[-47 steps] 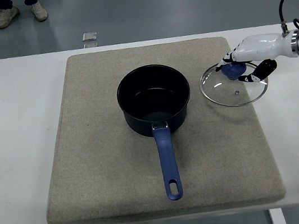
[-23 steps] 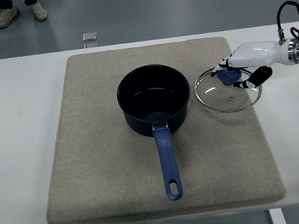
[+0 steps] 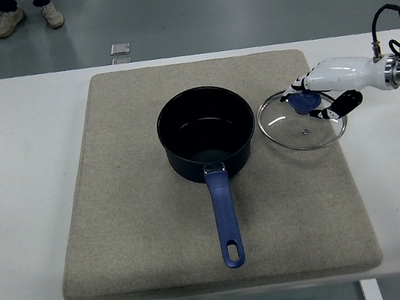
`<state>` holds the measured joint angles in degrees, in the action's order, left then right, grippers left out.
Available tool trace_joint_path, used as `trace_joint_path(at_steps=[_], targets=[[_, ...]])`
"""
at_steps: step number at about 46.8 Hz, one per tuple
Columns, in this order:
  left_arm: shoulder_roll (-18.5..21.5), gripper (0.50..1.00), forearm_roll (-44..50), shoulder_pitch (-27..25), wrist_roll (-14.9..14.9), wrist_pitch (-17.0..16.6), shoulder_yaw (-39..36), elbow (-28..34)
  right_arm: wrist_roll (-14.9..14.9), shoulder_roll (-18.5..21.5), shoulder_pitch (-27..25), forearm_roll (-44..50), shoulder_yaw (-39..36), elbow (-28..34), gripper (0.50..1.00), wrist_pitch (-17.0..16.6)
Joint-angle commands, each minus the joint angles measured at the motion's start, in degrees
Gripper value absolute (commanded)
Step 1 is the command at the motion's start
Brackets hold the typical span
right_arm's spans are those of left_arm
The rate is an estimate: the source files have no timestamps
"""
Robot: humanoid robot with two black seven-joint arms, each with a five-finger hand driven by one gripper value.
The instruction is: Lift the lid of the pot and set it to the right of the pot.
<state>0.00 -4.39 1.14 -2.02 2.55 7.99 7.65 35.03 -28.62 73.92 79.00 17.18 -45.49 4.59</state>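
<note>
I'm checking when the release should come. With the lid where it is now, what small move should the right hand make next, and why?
Probably open the fingers and let go. The glass lid already lies to the right of the open pot, apparently flat on the beige mat, and the right hand is closed on its blue knob. Whether the rim fully rests on the mat is hard to tell.

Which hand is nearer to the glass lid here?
Right. The right hand is over the lid, fingers around its blue knob. The left hand is out of view.
</note>
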Motion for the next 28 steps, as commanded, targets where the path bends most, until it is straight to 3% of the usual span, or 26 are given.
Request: trace_joint_path(at_steps=[1, 2, 28], targets=[[0.0, 1.0, 0.0, 0.0, 0.0, 0.0, 0.0, 0.0, 0.0, 0.1, 0.0, -2.9, -0.1, 0.1, 0.894, -0.5], [0.0, 1.0, 0.0, 0.0, 0.0, 0.0, 0.0, 0.0, 0.0, 0.1, 0.1, -3.6, 0.0, 0.1, 0.911, -0.6], [0.0, 1.0, 0.0, 0.0, 0.0, 0.0, 0.0, 0.0, 0.0, 0.0, 0.4, -5.1, -0.1, 0.1, 0.913, -1.3]])
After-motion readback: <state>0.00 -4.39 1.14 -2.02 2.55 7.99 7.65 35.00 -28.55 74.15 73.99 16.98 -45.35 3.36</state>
